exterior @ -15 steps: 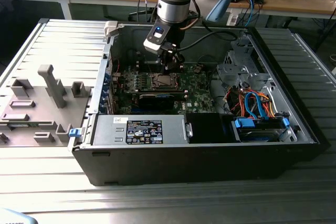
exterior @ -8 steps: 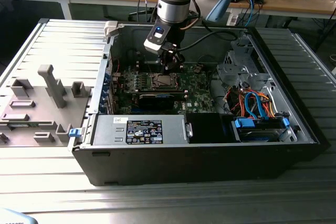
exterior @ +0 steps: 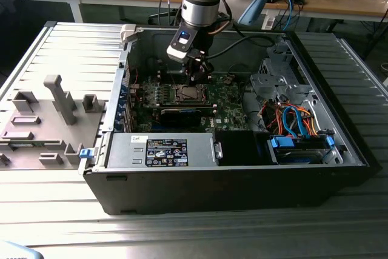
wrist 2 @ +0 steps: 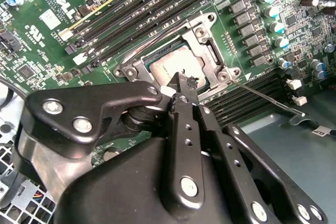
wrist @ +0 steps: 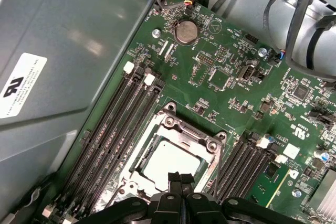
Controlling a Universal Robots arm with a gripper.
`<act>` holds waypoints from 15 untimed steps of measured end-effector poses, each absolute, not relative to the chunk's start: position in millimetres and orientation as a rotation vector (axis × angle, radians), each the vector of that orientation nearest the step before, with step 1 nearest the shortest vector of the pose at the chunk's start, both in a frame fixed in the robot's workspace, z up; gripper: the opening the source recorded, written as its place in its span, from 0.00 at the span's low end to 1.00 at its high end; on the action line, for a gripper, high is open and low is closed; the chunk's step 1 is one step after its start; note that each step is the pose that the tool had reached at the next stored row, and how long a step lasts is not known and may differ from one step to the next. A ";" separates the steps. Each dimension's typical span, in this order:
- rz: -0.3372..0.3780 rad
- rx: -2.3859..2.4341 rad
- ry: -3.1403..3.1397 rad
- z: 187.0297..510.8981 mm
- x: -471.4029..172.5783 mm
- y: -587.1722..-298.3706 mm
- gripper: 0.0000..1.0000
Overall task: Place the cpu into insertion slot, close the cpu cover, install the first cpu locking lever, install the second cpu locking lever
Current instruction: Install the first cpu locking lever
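Roughly centre-frame in the exterior view, the claw point(exterior: 195, 77) hung inside the open computer case point(exterior: 242, 180), just above the insertion slot point(exterior: 190, 94) on the green motherboard point(exterior: 230, 98); the case sat on the slatted metal surface point(exterior: 182, 235). Claw state, from both wrist views: the two fingertips point(wrist: 175, 179) were pressed together with nothing between them, so closed and empty. The cpu point(wrist: 170, 163) lay seated in the slot, its grey top showing through the window of the cpu cover point(wrist: 185, 129), which looked folded down flat over it. The claw tip was right at the cover's edge; whether it touched or stood a hair clear, could not tell. One thin wire locking lever point(wrist 2: 265, 97) stuck out free past the socket, across the memory slots point(wrist 2: 247, 85), apparently unlatched. Judgement: cpu placed, cover down, levers not secured. Risks: the closed tip was narrow, so it could slide off the springy wire and let it snap back. A slip could scrape the board's small components or the exposed cpu top. If the cover was not fully seated, forcing a lever down could bind it or load the cpu unevenly onto the socket.
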State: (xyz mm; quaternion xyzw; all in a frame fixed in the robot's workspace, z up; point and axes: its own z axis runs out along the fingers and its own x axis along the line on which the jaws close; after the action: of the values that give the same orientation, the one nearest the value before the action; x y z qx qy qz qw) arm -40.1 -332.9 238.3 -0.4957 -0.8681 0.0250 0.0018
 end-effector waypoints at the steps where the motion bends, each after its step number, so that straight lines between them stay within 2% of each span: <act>1: 0.079 -1.552 -2.726 238.3 -40.1 -332.9 0.11; 15: 0.079 -1.516 -2.747 238.3 -40.1 -332.9 0.11</act>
State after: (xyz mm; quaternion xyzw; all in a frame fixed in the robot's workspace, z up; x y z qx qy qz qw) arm -40.1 -332.9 238.3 -0.4830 -0.8752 0.0251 0.0014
